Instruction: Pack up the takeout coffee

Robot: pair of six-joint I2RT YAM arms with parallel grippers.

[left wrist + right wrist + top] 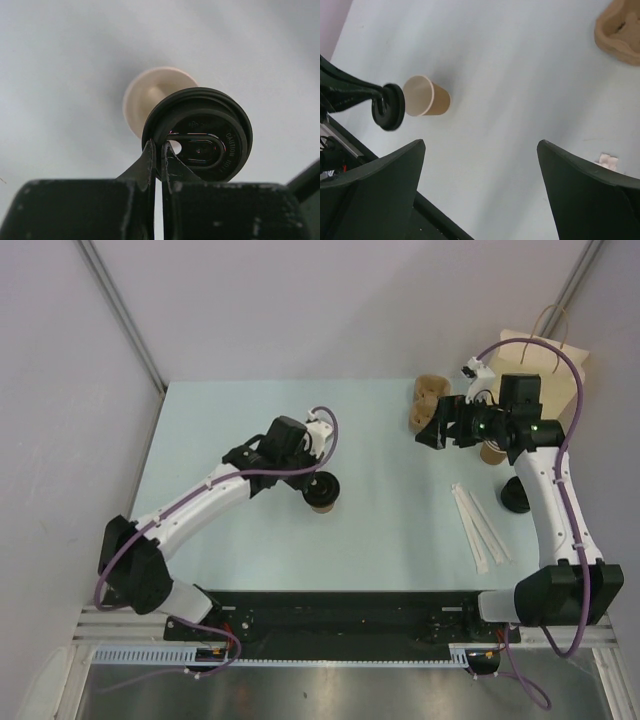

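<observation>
A brown paper takeout coffee cup stands open-topped on the table, left of centre. My left gripper is shut on the rim of a black plastic lid, which hangs just above and beside the cup. In the left wrist view the lid is pinched between the fingertips of the left gripper, with the cup beyond it. My right gripper hovers open and empty at the back right. Its wrist view shows the right gripper, the cup and the lid.
A brown moulded pulp cup carrier lies at the back, also visible as the carrier. A second brown cup stands under the right arm. A second black lid and white wrapped straws lie at the right. A tan paper bag stands at the far right.
</observation>
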